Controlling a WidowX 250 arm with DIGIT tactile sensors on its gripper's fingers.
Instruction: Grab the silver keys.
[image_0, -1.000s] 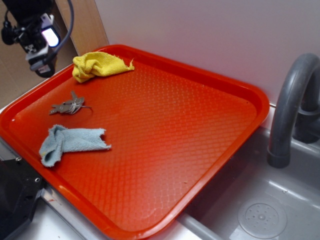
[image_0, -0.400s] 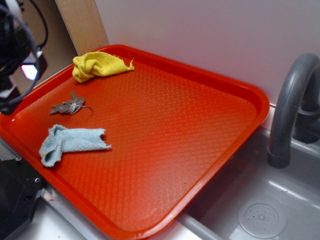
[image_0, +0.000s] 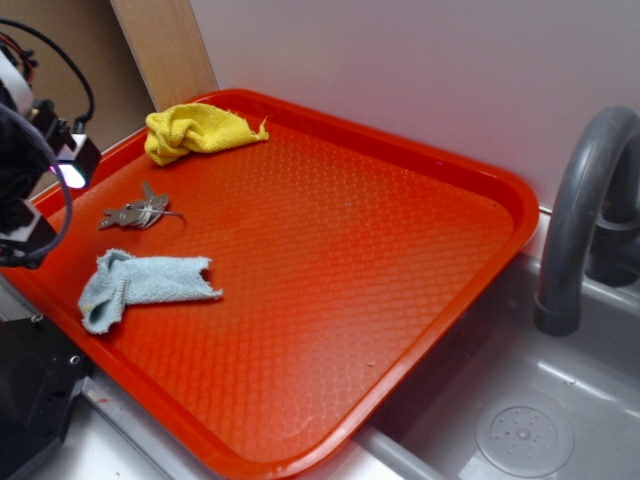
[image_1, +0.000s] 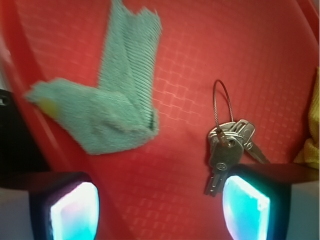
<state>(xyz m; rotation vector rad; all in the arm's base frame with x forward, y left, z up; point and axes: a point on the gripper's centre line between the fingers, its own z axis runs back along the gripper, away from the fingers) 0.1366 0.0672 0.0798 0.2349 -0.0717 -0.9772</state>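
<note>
- Black-cased fingers (image_1: 64, 207) with glowing cyan pads sit spread wide at the bottom of the wrist view; the hand (image_1: 157, 210) grips nothing.
- Just above the right-hand finger lie the silver keys (image_1: 228, 150), fanned out on a thin wire ring, flat on the red tray (image_0: 330, 250); one key tip sits by that finger's edge.
- Left of the keys, apart from them, a crumpled blue cloth (image_1: 112, 95).
- From outside, the hand (image_0: 35, 185) hangs over the tray's left rim.
- Yellow cloth (image_0: 195, 130) is bunched in the far corner.
- Grey faucet (image_0: 590, 200) and sink basin (image_0: 520, 420) sit beside the tray.
</note>
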